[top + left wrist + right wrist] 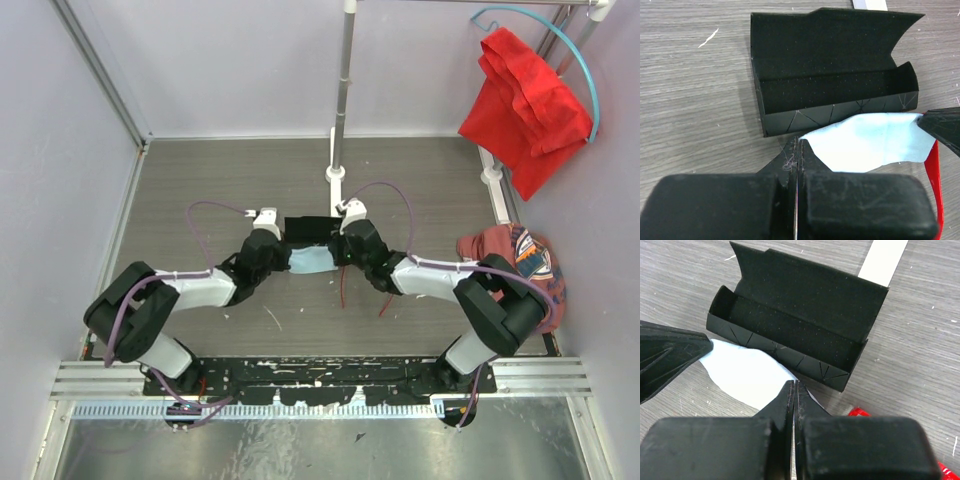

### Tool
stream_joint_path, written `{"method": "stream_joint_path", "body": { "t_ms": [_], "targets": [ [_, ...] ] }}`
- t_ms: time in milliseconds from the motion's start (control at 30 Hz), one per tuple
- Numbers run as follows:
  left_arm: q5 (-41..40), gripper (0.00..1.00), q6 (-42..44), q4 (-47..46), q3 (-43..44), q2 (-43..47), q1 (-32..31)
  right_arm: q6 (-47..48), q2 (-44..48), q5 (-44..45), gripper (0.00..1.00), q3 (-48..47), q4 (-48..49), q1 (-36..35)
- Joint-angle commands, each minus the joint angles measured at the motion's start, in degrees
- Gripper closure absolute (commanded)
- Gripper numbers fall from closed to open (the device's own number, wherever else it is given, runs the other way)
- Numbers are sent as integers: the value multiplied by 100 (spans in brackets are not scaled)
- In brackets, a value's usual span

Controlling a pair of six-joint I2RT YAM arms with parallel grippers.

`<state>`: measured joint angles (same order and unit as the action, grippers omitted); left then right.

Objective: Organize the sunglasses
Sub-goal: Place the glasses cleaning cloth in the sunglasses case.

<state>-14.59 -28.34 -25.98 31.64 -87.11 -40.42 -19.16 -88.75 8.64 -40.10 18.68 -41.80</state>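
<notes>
From above, the left pincer (285,258) and right pincer (340,256) meet over the grey wood-grain bench (200,180). A pale blue square cloth (312,262) is held between them beside the open black oblong case (310,228). The thin red-framed sunglasses (343,288) apparently lie under the right pincer, slim arms poking out.

Left wrist: jaws closed on a cloth corner.

Right wrist: jaws pinched on the opposite edge.

The cloth step seems in hand. Next, both must move it together, clear of the frame.
</notes>
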Motion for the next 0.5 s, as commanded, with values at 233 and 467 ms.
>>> {"method": "stream_joint_path", "body": {
  "t_ms": [233,467],
  "targets": [
    [185,100,165,-312,495,-372,272,88,-195,-296,99,-347,524,366],
    [279,100,206,-344,757,-618,399,88,-372,-478,99,-461,627,537]
  ]
}}
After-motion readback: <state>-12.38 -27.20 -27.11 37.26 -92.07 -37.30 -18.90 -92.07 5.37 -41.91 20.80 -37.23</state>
